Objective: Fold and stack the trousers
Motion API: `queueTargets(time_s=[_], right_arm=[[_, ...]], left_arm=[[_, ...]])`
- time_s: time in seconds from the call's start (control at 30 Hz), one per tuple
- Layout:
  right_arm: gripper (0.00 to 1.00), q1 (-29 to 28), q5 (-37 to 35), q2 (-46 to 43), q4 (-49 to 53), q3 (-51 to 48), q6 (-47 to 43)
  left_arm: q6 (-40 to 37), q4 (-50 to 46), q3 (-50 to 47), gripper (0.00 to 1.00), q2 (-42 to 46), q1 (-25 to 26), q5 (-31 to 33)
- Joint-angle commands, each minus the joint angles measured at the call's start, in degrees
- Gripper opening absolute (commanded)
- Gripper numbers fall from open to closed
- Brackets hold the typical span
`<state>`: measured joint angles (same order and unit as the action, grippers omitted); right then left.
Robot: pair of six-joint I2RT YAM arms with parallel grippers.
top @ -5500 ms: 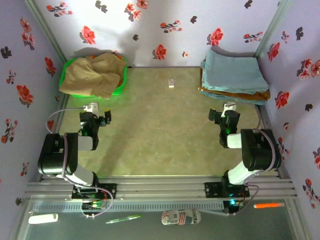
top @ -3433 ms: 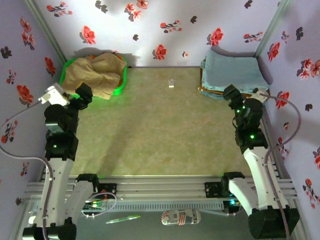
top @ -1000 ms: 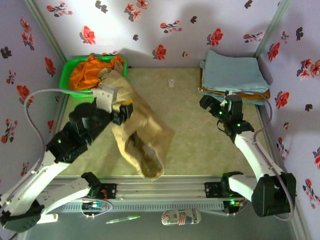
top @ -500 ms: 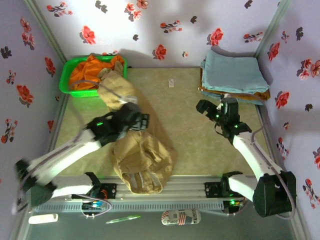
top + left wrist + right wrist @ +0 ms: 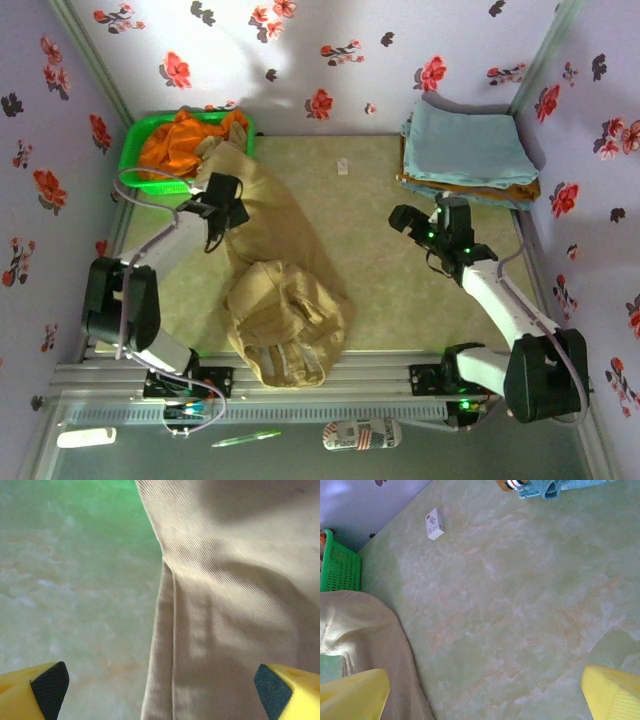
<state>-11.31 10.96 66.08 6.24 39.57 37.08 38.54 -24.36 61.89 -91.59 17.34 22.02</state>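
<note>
Left gripper (image 5: 225, 198), jaws spread wide and holding nothing, sits over the upper part of the trousers (image 5: 275, 260), just beside the near right corner of the green basket (image 5: 130, 165). Trousers: one end is draped on the basket's right rim. The long axis runs diagonally away from the basket toward the near edge of the table (image 5: 380, 300), ending in a crumpled heap well apart from the basket. Left wrist view: a seamed cloth edge lies between the pads (image 5: 50, 682), one over bare table, the other over fabric. Right gripper (image 5: 408, 220), likewise open and empty, hangs far to the basket's right, apart from the cloth. Judgement: the left arm is nearer; spreading the heap probably needs both.
</note>
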Motion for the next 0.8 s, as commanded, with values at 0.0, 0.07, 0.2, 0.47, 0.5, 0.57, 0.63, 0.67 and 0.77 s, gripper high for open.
queueTargets(time_s=[0.0,0.07,0.2,0.47,0.5,0.57,0.63,0.67,0.77], right_arm=[[0.99,-0.42,0.9,1.37,-1.76,0.04,-0.23],[0.99,-0.46,0.6,2.0,-1.75,0.34,-0.46],[0.99,-0.41,-0.23,1.86,-0.41,1.11,-1.04],[0.99,-0.41,-1.09,-0.9,1.82,1.99,-1.26],[0.99,-0.45,-1.25,-1.16,2.01,2.03,-1.29],[0.99,-0.45,-1.77,-1.47,2.27,2.16,-1.35],[0.99,-0.41,-2.34,-1.54,2.46,2.12,-1.48],[0.99,-0.38,-2.62,-1.57,2.55,2.12,-1.47],[0.99,-0.55,-2.28,-1.23,2.69,2.3,-1.55]], left_arm=[[-5.16,3.05,4.39,1.0,-9.7,-0.61,-6.37],[-5.65,4.15,6.07,0.94,-14.4,-0.65,-8.19],[-4.71,8.4,4.07,0.75,-18.45,-0.95,-9.49],[-7.28,12.32,0.23,0.0,-14.95,-0.3,-13.4],[-8.58,12.16,0.07,0.0,-12.55,0.52,-13.42],[-11.83,10.86,0.61,0.0,-6.89,3.79,-10.48],[-15.69,10.57,1.37,0.0,-0.63,7.89,-5.92],[-17.38,11.0,1.55,0.0,2.55,9.67,-4.37],[-22.46,13.45,2.54,0.0,9.58,13.2,-5.15]])
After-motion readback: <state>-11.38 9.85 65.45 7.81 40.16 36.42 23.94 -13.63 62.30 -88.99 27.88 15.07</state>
